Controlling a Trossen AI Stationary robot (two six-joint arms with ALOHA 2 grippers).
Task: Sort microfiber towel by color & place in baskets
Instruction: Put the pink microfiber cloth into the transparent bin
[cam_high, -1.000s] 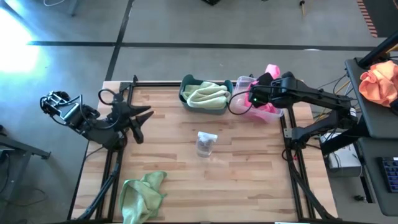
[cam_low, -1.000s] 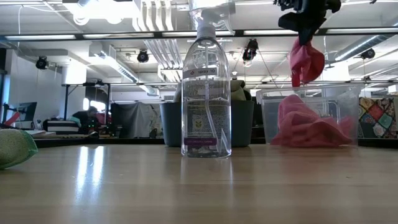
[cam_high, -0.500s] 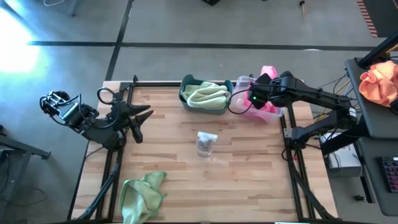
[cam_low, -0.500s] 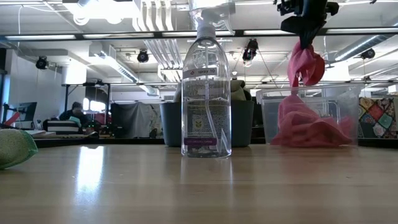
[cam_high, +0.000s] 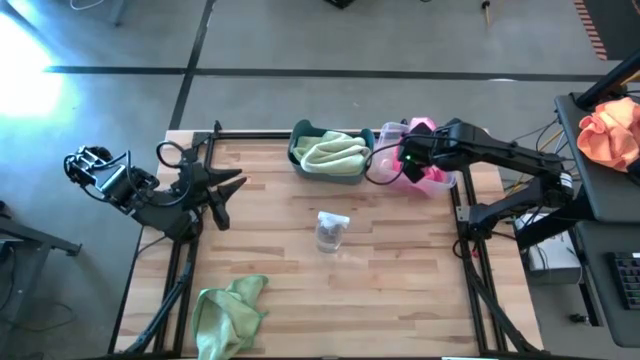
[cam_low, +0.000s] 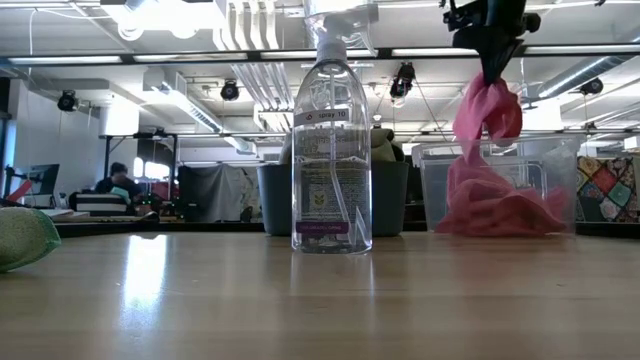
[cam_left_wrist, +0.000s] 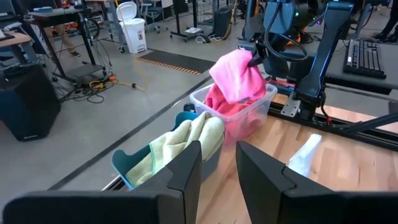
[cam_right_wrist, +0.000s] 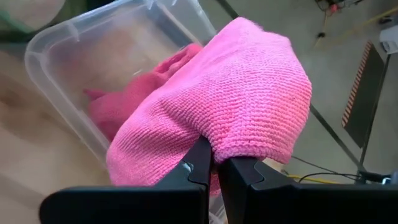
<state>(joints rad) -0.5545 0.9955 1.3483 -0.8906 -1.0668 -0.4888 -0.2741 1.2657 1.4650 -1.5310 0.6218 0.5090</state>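
My right gripper (cam_low: 492, 62) is shut on a bright pink microfiber towel (cam_low: 487, 110) above the clear basket (cam_high: 392, 168), which holds more pink cloth (cam_low: 495, 200). Beside that basket stands the dark teal basket (cam_high: 300, 140), filled with light green towels (cam_high: 333, 153). Another green towel (cam_high: 228, 312) lies crumpled at the table's near left edge. My left gripper (cam_high: 232, 186) waits open at the table's left side, its fingers (cam_left_wrist: 186, 171) around nothing. My right gripper pinches a bunched fold of the pink towel (cam_right_wrist: 219, 140) between its two fingers (cam_right_wrist: 200, 163). The fingers come from above, slanting down. The towel drapes over the fingertips and hangs slack below them, over the clear basket; I cannot tell whether its lower end (cam_low: 470, 148) touches the pile inside.
A clear spray bottle (cam_high: 331, 230) stands upright near the table's middle, in front of the two baskets. An orange cloth bundle (cam_high: 610, 135) lies on a side desk beyond the table's right edge. Bare wood stretches across the near right of the table.
My right gripper has rolled its wrist above the clear basket while staying shut on the pink towel. The towel has swung slightly toward the table's left and now hangs longer, its lower end closer to the pink pile.
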